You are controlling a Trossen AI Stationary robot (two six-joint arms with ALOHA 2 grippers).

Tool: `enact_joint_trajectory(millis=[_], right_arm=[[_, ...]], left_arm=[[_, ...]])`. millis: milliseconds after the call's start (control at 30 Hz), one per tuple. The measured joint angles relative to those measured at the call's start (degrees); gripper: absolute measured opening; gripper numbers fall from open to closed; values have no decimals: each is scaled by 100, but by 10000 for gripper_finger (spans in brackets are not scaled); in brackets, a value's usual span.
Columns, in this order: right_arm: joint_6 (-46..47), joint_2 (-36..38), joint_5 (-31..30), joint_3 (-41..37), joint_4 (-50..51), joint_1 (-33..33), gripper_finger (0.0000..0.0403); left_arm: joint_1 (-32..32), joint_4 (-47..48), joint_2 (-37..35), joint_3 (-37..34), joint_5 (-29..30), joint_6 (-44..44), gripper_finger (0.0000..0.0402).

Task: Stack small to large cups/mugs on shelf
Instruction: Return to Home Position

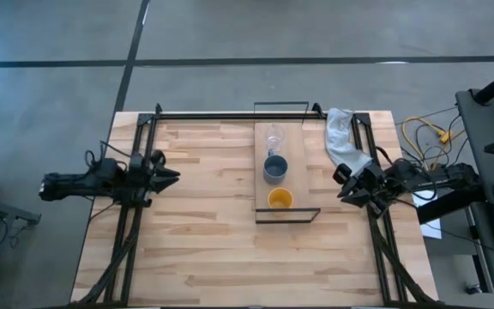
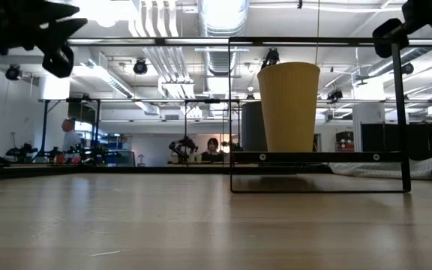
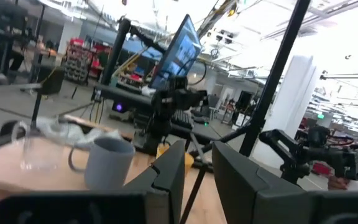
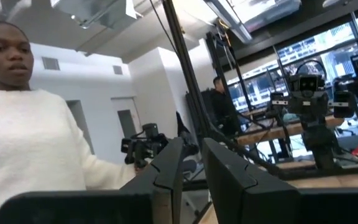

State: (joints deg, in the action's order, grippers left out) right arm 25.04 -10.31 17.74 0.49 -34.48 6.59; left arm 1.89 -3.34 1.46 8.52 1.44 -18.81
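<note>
The shelf (image 1: 264,190) is a pale board with black wire ends, lying along the table's middle right. Three cups stand upright on it in a row. The clear glass (image 1: 274,137) is farthest, the blue-grey cup (image 1: 275,167) is in the middle, and the yellow-orange cup (image 1: 280,199) is nearest. The low view shows the yellow-orange cup (image 2: 289,105) in front of the blue-grey cup (image 2: 251,127). My left gripper (image 1: 171,177) hovers at the table's left side, slightly open and empty. My right gripper (image 1: 343,184) hovers at the right edge, slightly open and empty.
A white cloth (image 1: 343,137) lies at the far right, beside the shelf. A black frame (image 1: 230,115) runs along the table's far edge and both sides. A person in a white top (image 4: 30,143) shows in the right wrist view, beyond the table. Bare planks lie between the left gripper and the shelf.
</note>
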Motion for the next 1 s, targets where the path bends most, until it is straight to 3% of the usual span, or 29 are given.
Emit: enact_joint_trajectory(millis=[400, 900, 1000], right_arm=[[16, 12, 0, 2, 352, 0, 59], [-100, 15, 20, 2, 741, 2, 59], [-352, 15, -80, 4, 679, 2, 59]], left_arm=[[0, -221, -1, -693, 41, -371, 68], [0, -10, -1, -757, 40, -342, 68], [0, -25, 6, -780, 41, -660, 68]])
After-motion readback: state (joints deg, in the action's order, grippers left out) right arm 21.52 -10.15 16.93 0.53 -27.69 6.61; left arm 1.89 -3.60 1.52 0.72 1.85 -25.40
